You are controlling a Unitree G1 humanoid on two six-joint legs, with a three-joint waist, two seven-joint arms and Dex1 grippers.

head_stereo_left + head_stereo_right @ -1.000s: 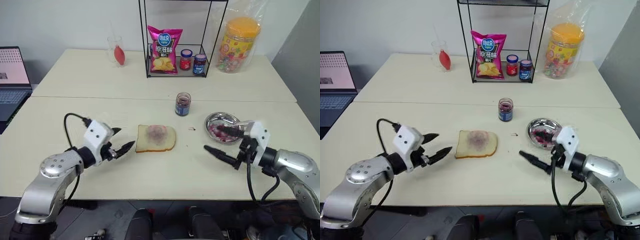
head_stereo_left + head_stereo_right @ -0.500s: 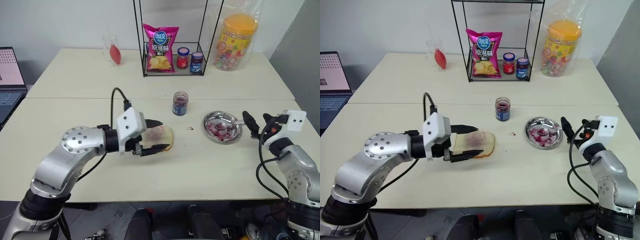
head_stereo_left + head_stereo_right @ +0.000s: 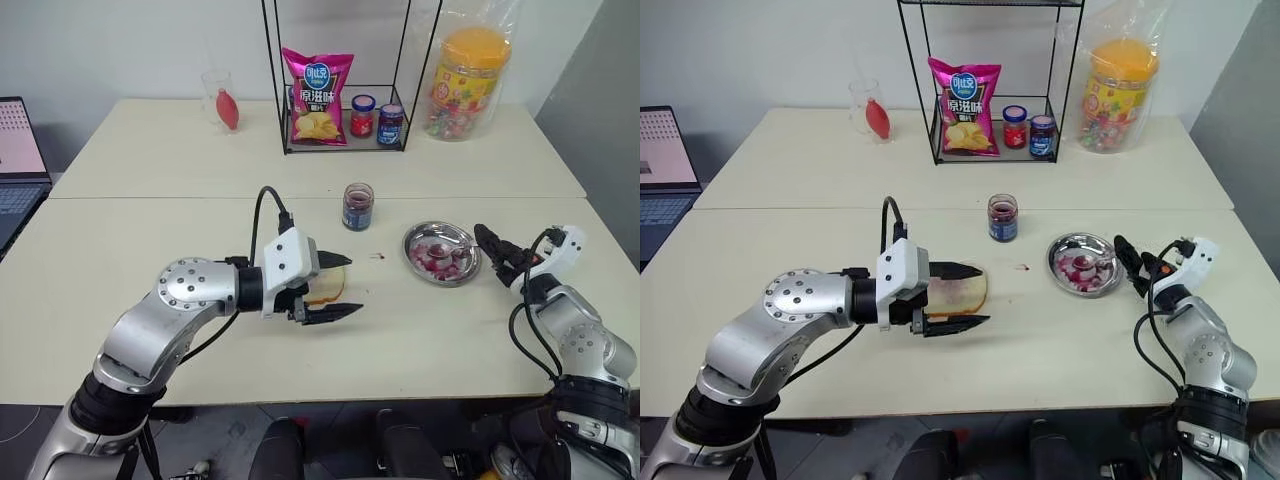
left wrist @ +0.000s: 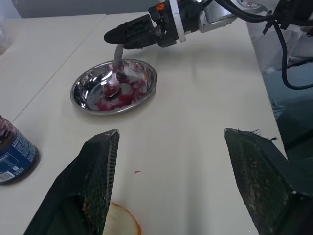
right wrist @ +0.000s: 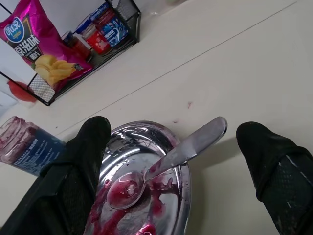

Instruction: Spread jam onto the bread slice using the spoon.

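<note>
The bread slice (image 3: 325, 290), pale with a purple-red smear, lies on the table's near half. My left gripper (image 3: 352, 285) is open, one black finger on each side of the slice. The jam jar (image 3: 357, 206) stands behind the bread. To its right a metal dish (image 3: 440, 268) smeared with jam holds the spoon (image 5: 171, 159), its bowl in the dish and its handle jutting over the rim. My right gripper (image 5: 173, 128) is open at the dish's right edge, its fingers either side of the spoon handle without touching it.
A wire rack (image 3: 345, 145) at the back holds a pink crisps bag, a red jar and a blue jar, both blue-lidded. Beside it stand a big candy jar (image 3: 460, 70) and a glass (image 3: 222, 100). A laptop (image 3: 15, 150) sits far left. A jam drop (image 3: 378, 256) marks the table.
My left gripper has swung right, from beside the bread to straddling it. My right gripper has moved from in front of the dish to its right edge and turned toward the spoon handle.
</note>
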